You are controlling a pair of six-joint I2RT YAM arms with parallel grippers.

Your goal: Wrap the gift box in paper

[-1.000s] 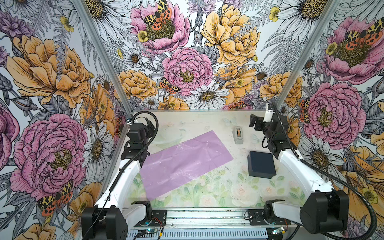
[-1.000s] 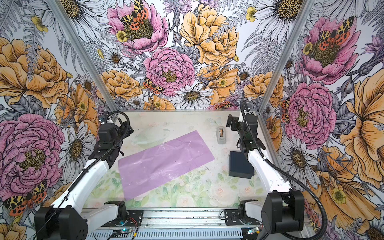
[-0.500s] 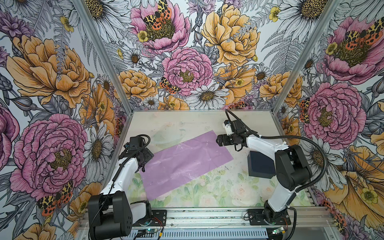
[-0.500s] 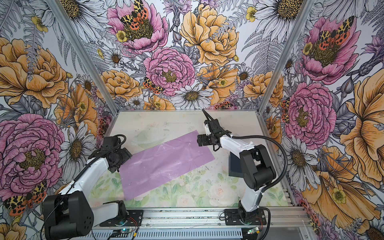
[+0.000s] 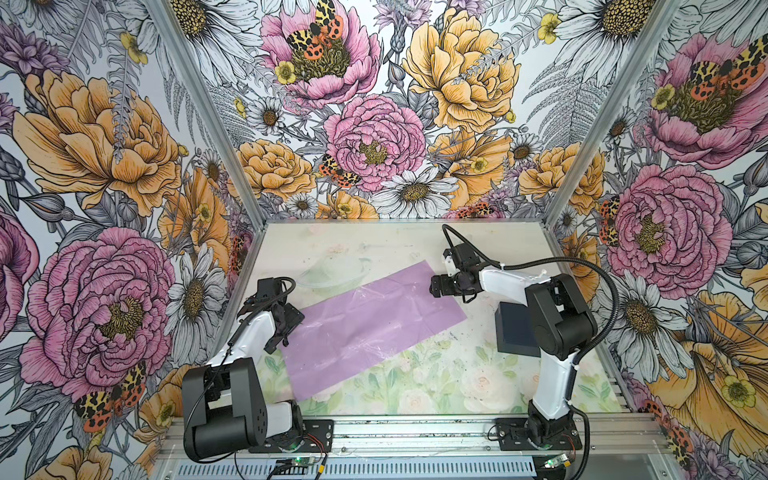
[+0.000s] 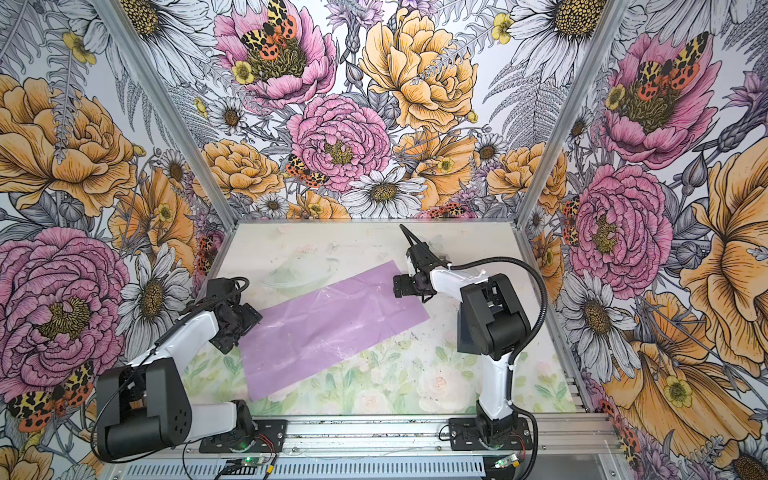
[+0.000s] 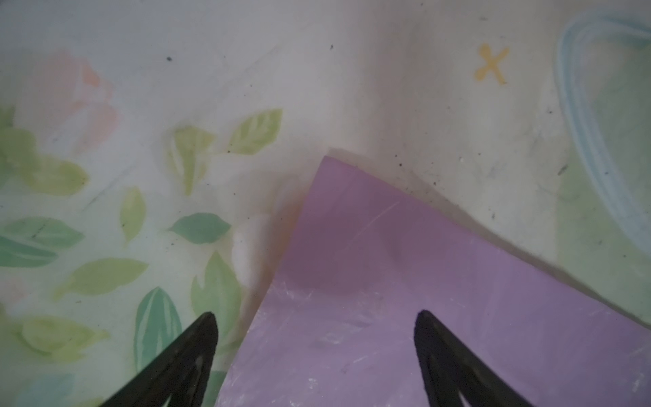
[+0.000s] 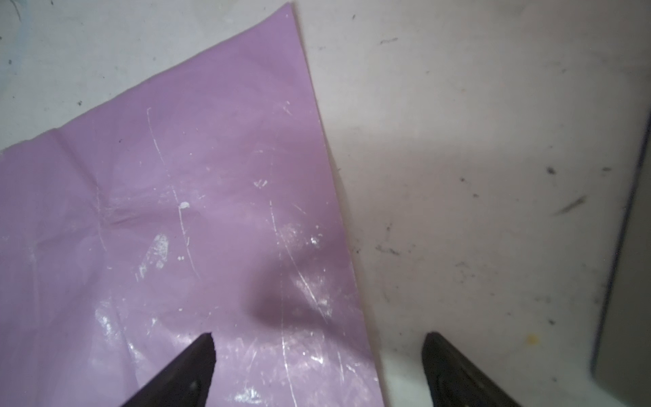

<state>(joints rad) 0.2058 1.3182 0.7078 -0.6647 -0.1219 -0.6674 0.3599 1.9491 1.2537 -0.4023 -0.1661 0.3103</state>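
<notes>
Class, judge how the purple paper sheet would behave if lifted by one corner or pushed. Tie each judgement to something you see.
The paper probably flops and drapes when lifted: it is thin, creased and lies flat on the table. Its glossy face suggests it may slide under a push. Likely light, so it might flutter or shift easily.

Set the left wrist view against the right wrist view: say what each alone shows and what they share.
Only the left wrist view: a yellow cross and green leaf print on the table, and the left pincer.
Only the right wrist view: the tape dispenser, set apart from the paper by bare table, scuffed creases on the paper, and the right pincer.
Both: lilac paper lying flat, and an open pincer with one fingertip over paper and one over table.
</notes>
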